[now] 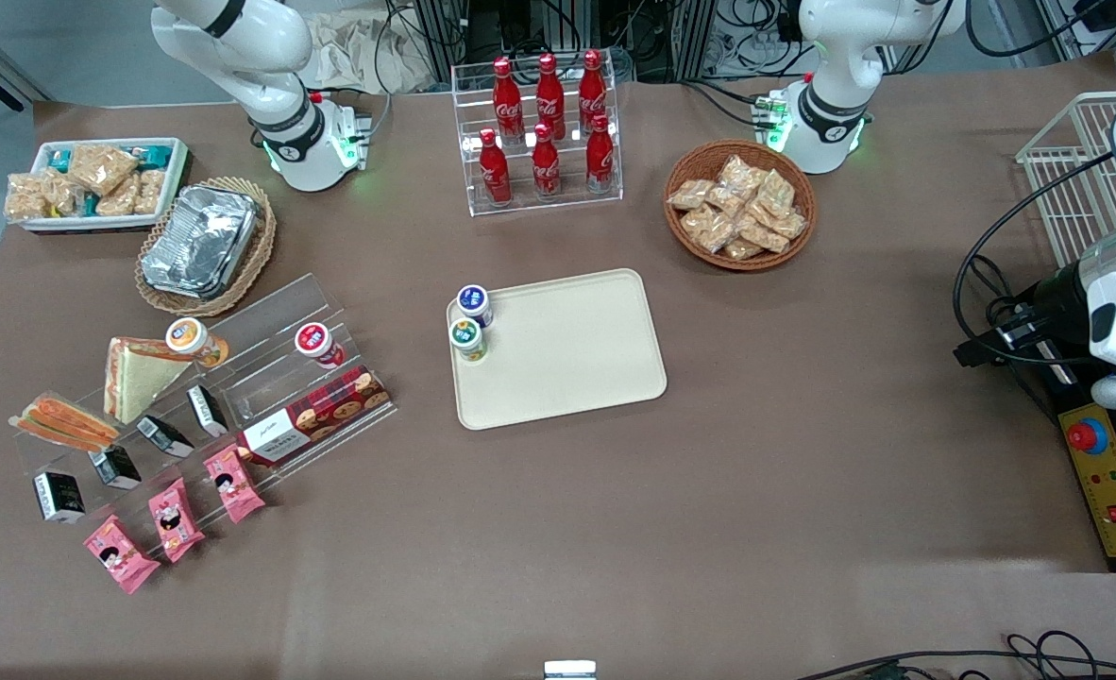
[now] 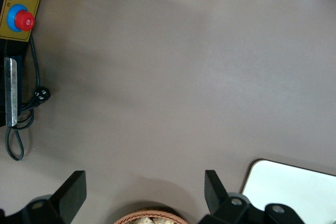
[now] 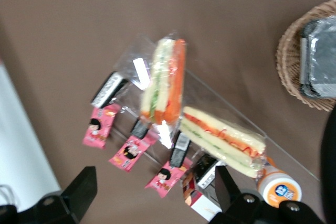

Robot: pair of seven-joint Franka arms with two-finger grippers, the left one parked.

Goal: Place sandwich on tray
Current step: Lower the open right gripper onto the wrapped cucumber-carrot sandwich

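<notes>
Two sandwiches sit on the clear stepped display rack [image 1: 228,378] at the working arm's end of the table in the front view, and that rack is the landmark. The sandwich [image 1: 65,421], a small wrapped wedge with orange-red and green filling, lies on the rack's outer end, just beside the larger sandwich [image 1: 138,375] with its pale bread face. Also on the rack: two small cups, a red plaid biscuit box [image 1: 317,416], small black packets and three pink snack packets [image 1: 174,518] along its nearest step. The tray [image 1: 577,359], cream and flat, lies well apart from the rack toward the table's middle, with two small cups [image 1: 470,323] on its rack-side edge. Farther from the camera than the rack sit a wicker basket with foil containers [image 1: 201,244] and a small white tray of snacks [image 1: 95,181]. The gripper's tip just shows here at the left edge.

Over to the left wrist view: bare brown table, a corner of the tray [image 2: 294,190], a wicker basket rim and a control box with a red button [image 2: 21,19].

Now the right wrist view: the gripper [image 3: 155,195] hangs above the rack, its fingers [image 3: 84,187] spread wide and holding nothing. The sandwich [image 3: 164,80] lies below on the rack, untouched, with the larger one [image 3: 223,140] just beside it and the pink packets [image 3: 131,153] near the fingers.
</notes>
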